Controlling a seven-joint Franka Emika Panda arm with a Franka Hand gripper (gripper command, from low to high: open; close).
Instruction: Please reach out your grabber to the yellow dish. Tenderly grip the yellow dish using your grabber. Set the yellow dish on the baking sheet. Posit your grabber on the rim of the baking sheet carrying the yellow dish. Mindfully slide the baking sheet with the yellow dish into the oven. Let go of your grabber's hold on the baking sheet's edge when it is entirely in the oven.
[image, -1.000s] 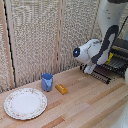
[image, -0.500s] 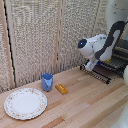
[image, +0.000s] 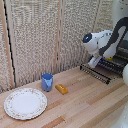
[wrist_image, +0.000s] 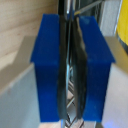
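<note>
The table (image: 85, 100) has wide bare wood across the middle and near side, room for a gripper to pass. On the exterior view's left sit a plate (image: 25, 103), a blue cup (image: 47, 82) and an orange block (image: 61, 89), close together, small gaps betw. them. A slatted screen (image: 45, 35) closes the back. At the exterior view's right the arm (image: 107, 42) hangs over the rack (image: 97, 73), w/ the oven (image: 120, 60) right behind, so that corner is crowded. In the wrist view the blue fingers (wrist_image: 47, 70) are nearly shut, a narrow gap betw. them, rack bars just past them.
</note>
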